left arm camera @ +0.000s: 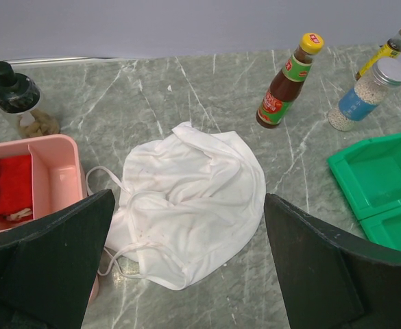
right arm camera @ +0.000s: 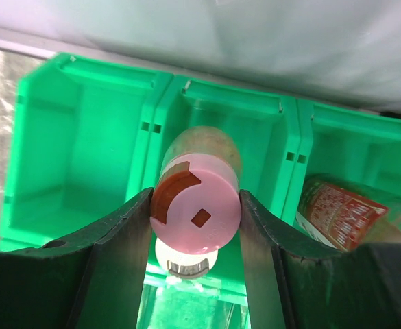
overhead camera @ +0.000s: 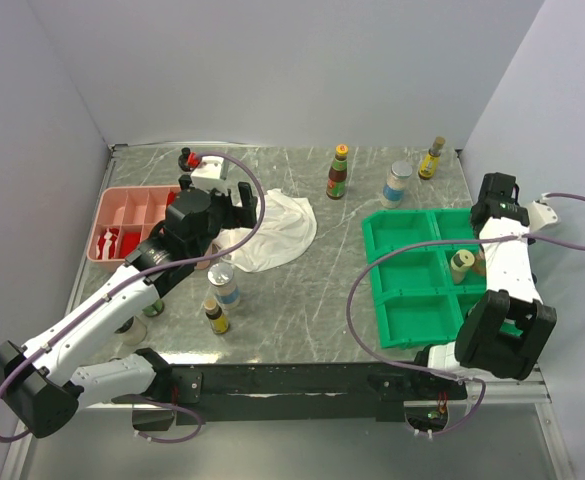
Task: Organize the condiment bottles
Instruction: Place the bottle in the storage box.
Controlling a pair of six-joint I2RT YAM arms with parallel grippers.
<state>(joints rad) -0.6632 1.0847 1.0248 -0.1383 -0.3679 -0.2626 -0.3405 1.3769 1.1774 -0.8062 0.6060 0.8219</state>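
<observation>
Right hand (right arm camera: 195,223) closed on pink-capped jar (right arm camera: 195,205) at green tray's (right arm camera: 83,137) middle compartment, red-labelled bottle (right arm camera: 341,212) in next compartment, left hand (left arm camera: 190,247) wide open, empty, over white cloth (left arm camera: 193,199), red items (left arm camera: 11,185) in pink tray (left arm camera: 49,146)

The left arm (overhead camera: 102,310) reaches diagonally from the near left corner toward the far middle. The left gripper (left arm camera: 190,200) has its jaws spread wide with nothing between them. The right arm (overhead camera: 509,262) stands folded at the right. The right gripper (right arm camera: 195,199) points downward, jaws clamped on a pink-capped bottle (right arm camera: 195,221).
</observation>
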